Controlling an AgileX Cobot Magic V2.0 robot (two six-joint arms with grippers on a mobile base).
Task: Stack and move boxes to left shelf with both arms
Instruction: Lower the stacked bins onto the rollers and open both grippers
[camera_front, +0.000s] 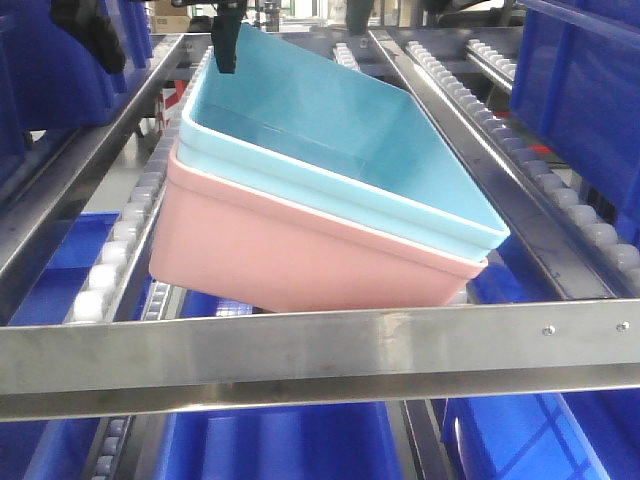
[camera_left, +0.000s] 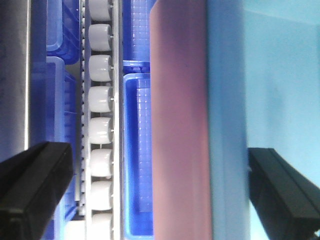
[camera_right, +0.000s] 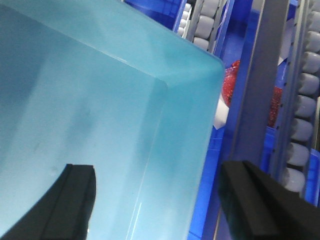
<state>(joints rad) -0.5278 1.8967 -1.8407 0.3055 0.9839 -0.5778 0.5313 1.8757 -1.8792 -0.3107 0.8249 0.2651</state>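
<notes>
Blue bin (camera_front: 330, 130) nested in pink bin (camera_front: 290, 255), stack tilted over the shelf's rollers (camera_front: 135, 205), behind the crossbar (camera_front: 320, 345). Left pincer (camera_left: 160, 192) and right pincer (camera_right: 157, 202) each straddle a wall, jaws wide, not visibly clamping. Withdraw both open pincers, leaving the stack tilted where it is.

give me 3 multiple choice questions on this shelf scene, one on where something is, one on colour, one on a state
1. Where is the turquoise bin?
A. nested inside the pink bin
B. under the pink bin
C. beside it on the rollers

2. What colour are the crates around the rack?
A. green
B. dark blue
C. yellow

3. How do the stacked bins sit?
A. level
B. upside down
C. tilted

Answers: 1 A, the turquoise rim sits just above the pink rim. 2 B, dark blue plastic shows beside and below the rails. 3 C, the front view shows them slanted behind the steel crossbar.
</notes>
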